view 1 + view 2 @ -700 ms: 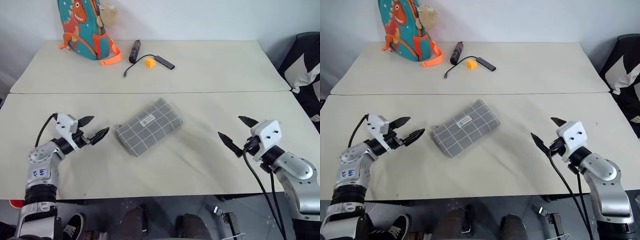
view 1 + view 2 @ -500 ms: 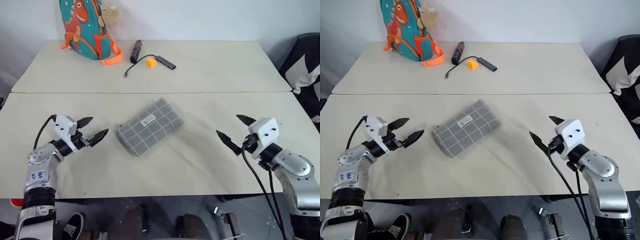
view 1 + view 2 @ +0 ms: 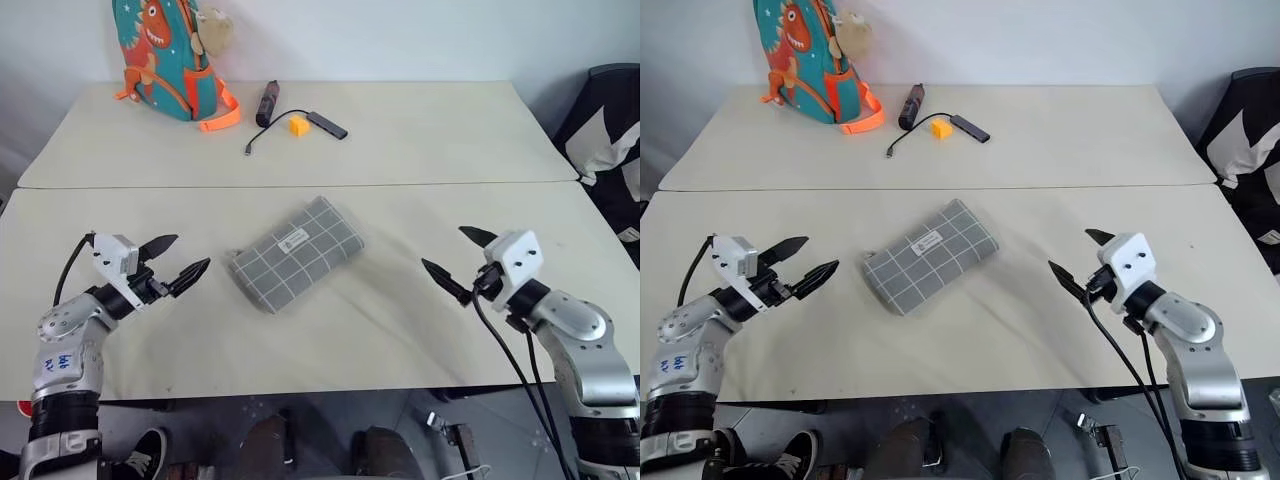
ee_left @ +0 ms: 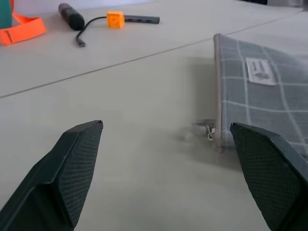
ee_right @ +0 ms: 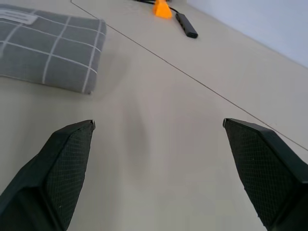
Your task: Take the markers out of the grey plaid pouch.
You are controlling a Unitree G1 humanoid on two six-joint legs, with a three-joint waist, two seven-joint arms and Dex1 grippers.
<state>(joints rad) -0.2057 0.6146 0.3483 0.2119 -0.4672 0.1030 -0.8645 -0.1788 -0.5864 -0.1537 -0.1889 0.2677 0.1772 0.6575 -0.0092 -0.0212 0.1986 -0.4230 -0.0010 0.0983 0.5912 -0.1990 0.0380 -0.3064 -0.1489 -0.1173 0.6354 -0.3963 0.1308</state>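
- The grey plaid pouch (image 3: 297, 253) lay flat on the table (image 3: 400, 330) between the two grippers, zipped so far as could be told — no markers were to be seen, so by my judgement they sat inside it.
- The left gripper (image 3: 176, 266) hovered with its fingers spread wide and holding nothing, the pouch's near end just ahead of its tips and not touched.
- The right gripper (image 3: 456, 258) was likewise spread wide and empty, the pouch well apart from it, off toward its left-hand finger.
- In the left wrist view a small zipper pull (image 4: 208, 130) stuck out at the pouch corner just inside the right-hand finger — the step in hand looked to be reaching for that pull.
- To do it well, the left gripper would need to close on the pull alone, not the fabric, while the right came in to pin the far end so the pouch would not slide.
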